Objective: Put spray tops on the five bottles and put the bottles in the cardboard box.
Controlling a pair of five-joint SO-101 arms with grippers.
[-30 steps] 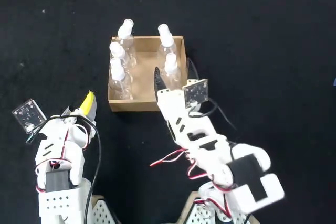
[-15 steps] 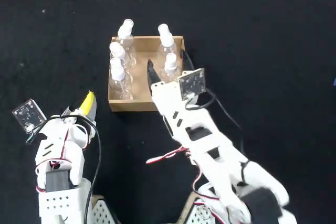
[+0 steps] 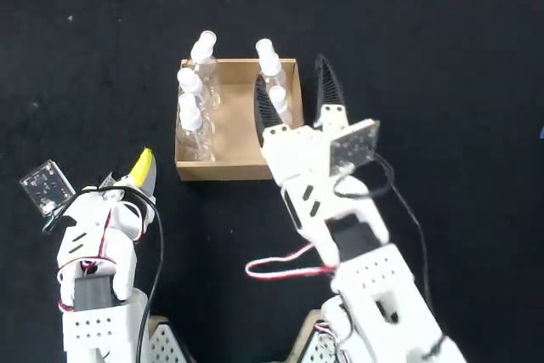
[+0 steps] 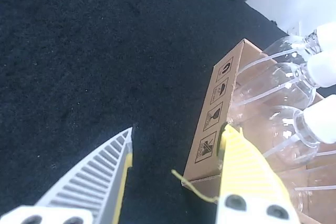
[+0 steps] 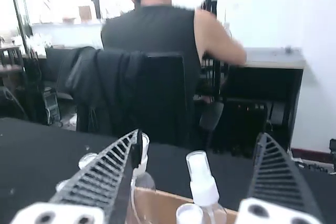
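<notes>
Judging the job near done: five spray bottles (image 3: 194, 118) are standing capped in the cardboard box (image 3: 217, 169), so the right gripper (image 3: 289, 70) should be lifting clear w/o clipping tops. Its jaws are gaping, empty, w/ the near-right bottle (image 3: 278, 101) btwn them. The left gripper (image 4: 178, 129) is sitting agape beside the box corner

table (image 3: 459, 82): black, plain matte cloth
cardboard box (image 3: 234, 167): brown; row of black printed symbols on one outer wall
bottles (image 3: 194, 138): clear, see-through
spray tops (image 3: 204, 42): white
left gripper (image 4: 178, 129): one finger yellow, the other pale grey-white with a ribbed face and yellow edge
right gripper (image 3: 291, 71): fingers black, ribbed
arms (image 3: 340, 227): white shells; red, black and white wires
</notes>
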